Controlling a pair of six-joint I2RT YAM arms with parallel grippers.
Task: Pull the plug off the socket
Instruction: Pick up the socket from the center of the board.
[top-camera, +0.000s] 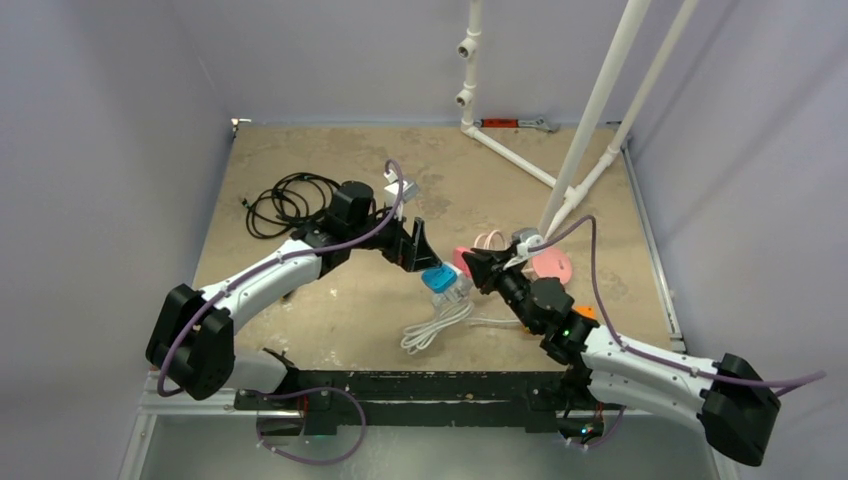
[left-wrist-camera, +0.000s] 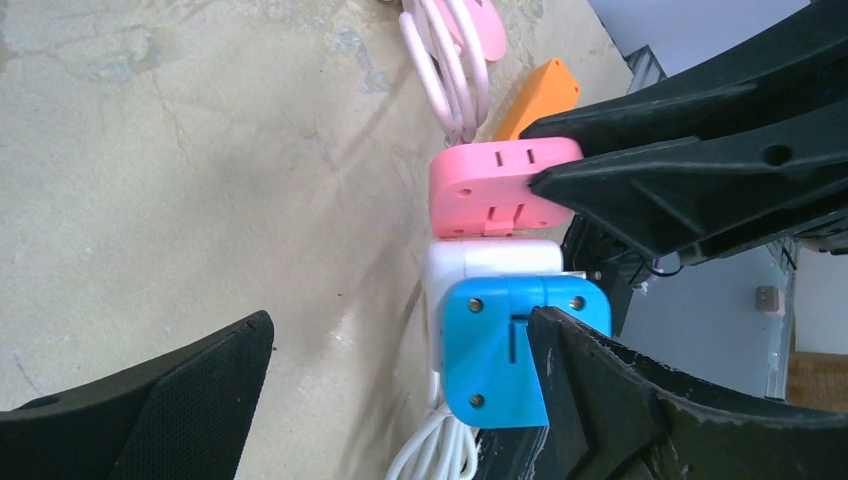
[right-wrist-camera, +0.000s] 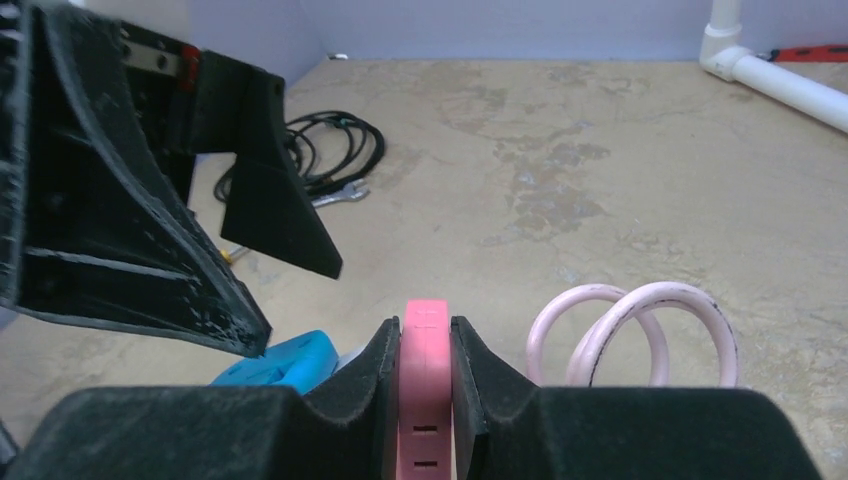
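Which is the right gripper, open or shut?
The right gripper is shut on the pink outlet block: in the right wrist view both fingers press its sides, no gap.

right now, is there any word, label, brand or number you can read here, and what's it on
None readable in any view.
pink socket block: bare slots, no print.
blue plug: screws and a seam, no lettering.
white adapter: blank face.
red-handled tool by the far wall: too small to tell.
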